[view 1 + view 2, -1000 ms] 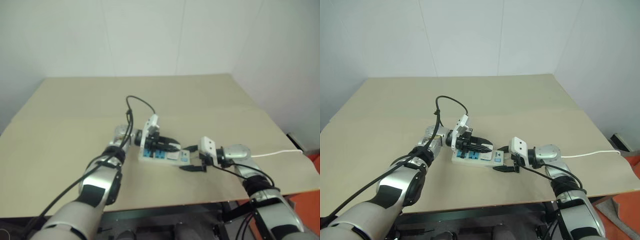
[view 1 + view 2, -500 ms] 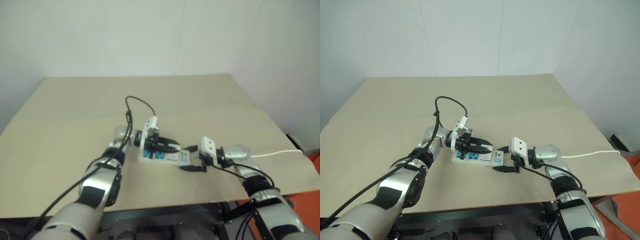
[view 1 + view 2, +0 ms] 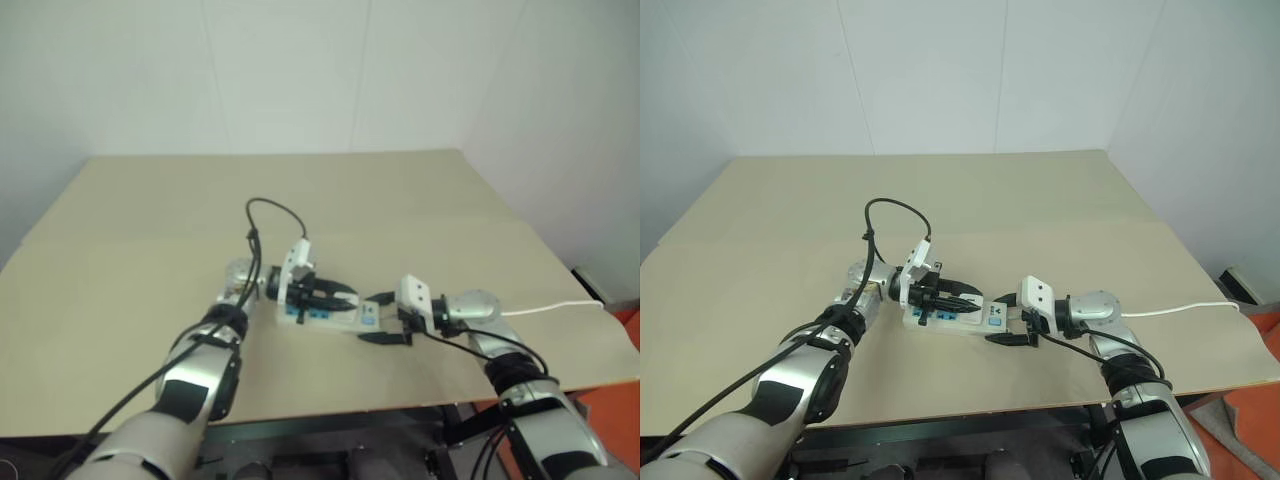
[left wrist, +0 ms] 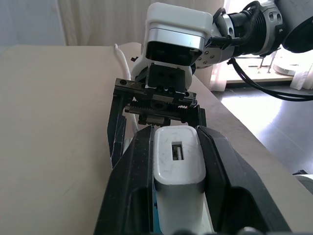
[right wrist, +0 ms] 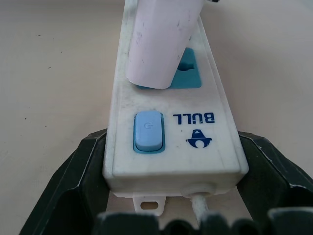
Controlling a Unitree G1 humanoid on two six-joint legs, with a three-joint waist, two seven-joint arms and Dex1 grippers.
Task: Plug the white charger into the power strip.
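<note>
The power strip [image 3: 975, 322] lies on the table in front of me, its blue outlet faces up. My right gripper [image 3: 998, 320] is shut on its switch end; in the right wrist view the black fingers [image 5: 88, 161] press both sides of the power strip [image 5: 195, 142]. My left gripper [image 3: 960, 295] reaches over the strip from the left, shut on the white charger [image 4: 178, 171]. The white charger [image 5: 161, 39] leans over the blue outlet nearest the switch, with its lower end at that outlet's face. Its prongs are hidden.
The strip's thin white cord [image 3: 1180, 310] runs right, off the edge of the tan table [image 3: 1040, 200]. A black cable loop [image 3: 890, 205] arches above my left wrist. White walls stand behind and to the right.
My left gripper has rolled a little and edged slightly left and down with the charger. The right gripper and the strip have stayed in place.
</note>
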